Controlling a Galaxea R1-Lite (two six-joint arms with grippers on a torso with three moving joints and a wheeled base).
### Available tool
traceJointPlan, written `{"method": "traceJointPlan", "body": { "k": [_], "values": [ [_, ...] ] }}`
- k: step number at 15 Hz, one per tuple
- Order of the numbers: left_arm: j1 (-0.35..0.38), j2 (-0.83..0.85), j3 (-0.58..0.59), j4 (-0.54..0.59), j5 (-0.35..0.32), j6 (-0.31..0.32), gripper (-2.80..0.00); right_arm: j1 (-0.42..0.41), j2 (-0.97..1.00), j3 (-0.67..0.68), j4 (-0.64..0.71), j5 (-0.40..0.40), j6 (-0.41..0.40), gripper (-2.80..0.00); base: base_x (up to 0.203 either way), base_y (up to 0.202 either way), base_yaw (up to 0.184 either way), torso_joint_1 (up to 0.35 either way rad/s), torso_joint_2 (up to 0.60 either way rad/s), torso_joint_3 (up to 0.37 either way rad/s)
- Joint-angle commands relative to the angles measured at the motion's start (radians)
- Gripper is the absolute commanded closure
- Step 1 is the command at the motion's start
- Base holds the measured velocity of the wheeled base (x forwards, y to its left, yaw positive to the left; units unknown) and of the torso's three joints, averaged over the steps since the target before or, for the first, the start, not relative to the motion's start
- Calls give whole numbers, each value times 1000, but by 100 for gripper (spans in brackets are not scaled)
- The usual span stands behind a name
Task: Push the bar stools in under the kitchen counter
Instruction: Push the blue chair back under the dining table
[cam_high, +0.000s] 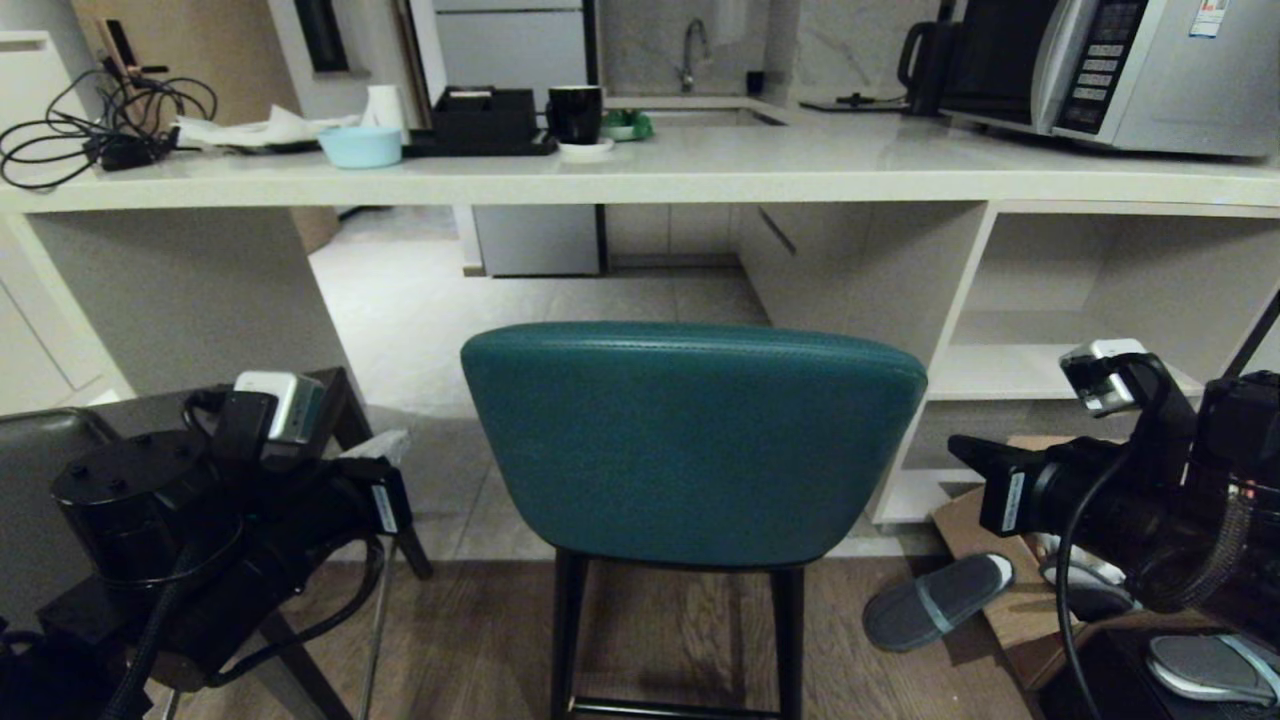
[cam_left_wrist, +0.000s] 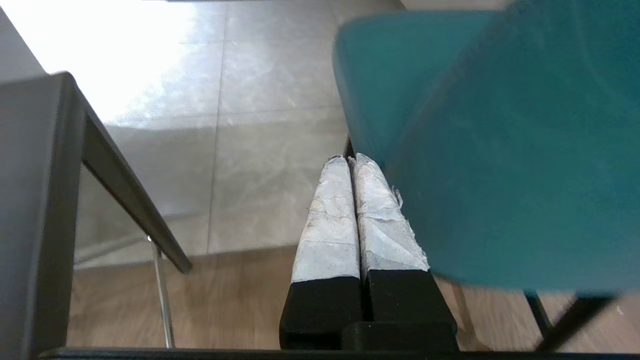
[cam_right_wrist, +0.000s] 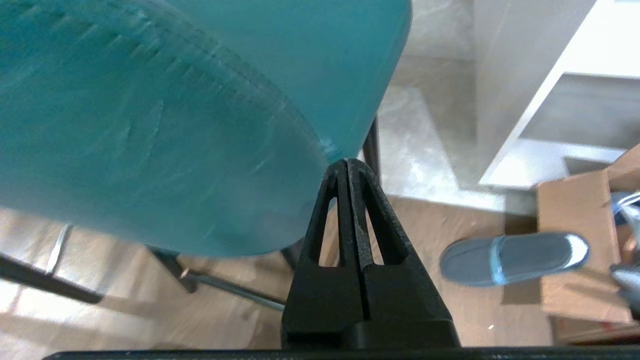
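The teal stool (cam_high: 690, 445) is standing on the floor before the counter (cam_high: 640, 175), not under it. The left claw (cam_left_wrist: 350, 160) and right claw (cam_right_wrist: 348, 162) are flanking its backrest, both pressed closed and empty.

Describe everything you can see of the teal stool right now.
The teal stool stands upright on the wooden floor, centred before the kitchen counter and not yet under it, its back facing the camera. The curved backrest looks like stitched teal leather, smooth and undamaged; thin black legs with a low crossbar show beneath. The seat is hidden in the head view. The shut left gripper and shut right gripper flank the backrest's lower corners; contact cannot be confirmed.
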Motion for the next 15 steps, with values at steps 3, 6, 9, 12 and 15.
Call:
{"method": "traceJointPlan", "body": {
  "k": [3,6,9,12,15],
  "values": [
    [-12,28,-36,-8,5,1,0,3,32,-29,-6,-3,-5,0,0,0,0,0,0,0],
    [-21,20,-16,-8,11,0,0,1,26,9,-26,-3,-3,0,0,0,0,0,0,0],
    [-21,23,-18,-8,11,1,0,-4,23,11,-29,-13,-3,0,101,0,3,-2,1,5],
    [-22,25,-18,-8,9,1,0,-2,11,26,-29,-34,-3,0,197,0,0,6,3,2],
    [-34,27,-16,-8,11,1,0,-2,-11,46,-29,-34,-2,0,160,0,5,7,7,2]
  ]
}}
